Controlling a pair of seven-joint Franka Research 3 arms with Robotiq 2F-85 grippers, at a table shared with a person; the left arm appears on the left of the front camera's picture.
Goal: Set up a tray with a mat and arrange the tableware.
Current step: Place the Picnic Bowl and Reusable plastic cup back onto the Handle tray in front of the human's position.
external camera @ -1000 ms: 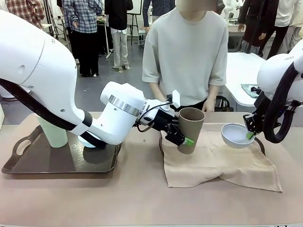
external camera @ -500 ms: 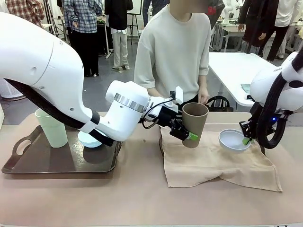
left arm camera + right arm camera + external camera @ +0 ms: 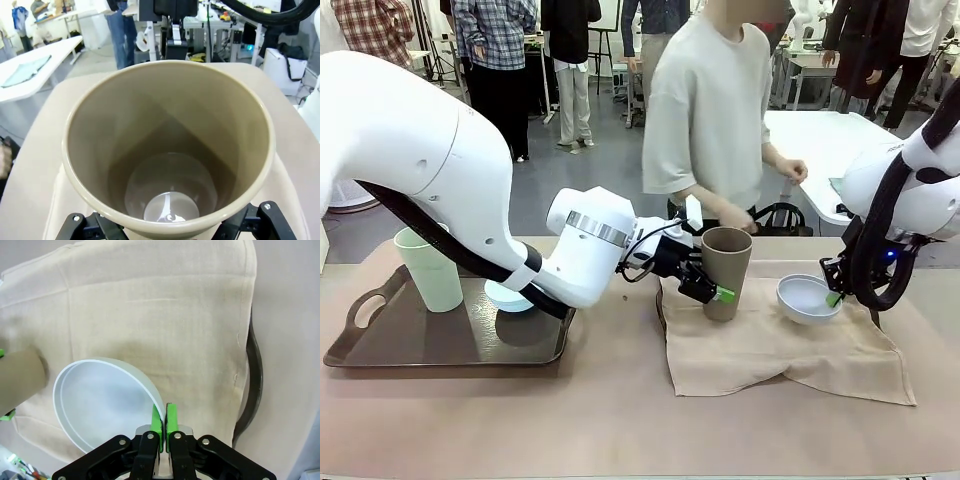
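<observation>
The left gripper (image 3: 717,291) is clamped around the brown tumbler (image 3: 730,252); the right gripper (image 3: 834,297) pinches the pale bowl (image 3: 804,298) by its rim, with the mat (image 3: 770,352) beneath both

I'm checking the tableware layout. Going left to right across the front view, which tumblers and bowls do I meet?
Left to right: mint green tumbler on the dark tray → light blue bowl, also on that tray → brown tumbler → pale bowl.
</observation>
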